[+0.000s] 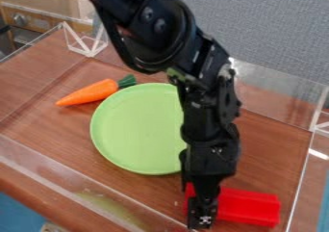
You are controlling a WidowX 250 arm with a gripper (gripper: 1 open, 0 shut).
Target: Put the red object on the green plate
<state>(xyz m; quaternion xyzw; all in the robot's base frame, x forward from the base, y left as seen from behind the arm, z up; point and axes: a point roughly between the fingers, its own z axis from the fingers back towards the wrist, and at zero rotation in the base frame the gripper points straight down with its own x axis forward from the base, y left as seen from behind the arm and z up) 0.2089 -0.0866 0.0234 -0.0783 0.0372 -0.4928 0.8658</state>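
At the bottom of the frame, right of centre, the end effector (201,213) points down at the left end of the red block (247,208), its fingers spread apart and not clamped on anything. The block lies flat on the table (45,87), just off the lower right rim of the green plate (139,126), so it is not yet gripped; the grasp, lift and placing all seem to remain. Farther back, an orange carrot (92,91) rests by the plate's upper left edge. Clear plastic walls (276,82) ring the table.
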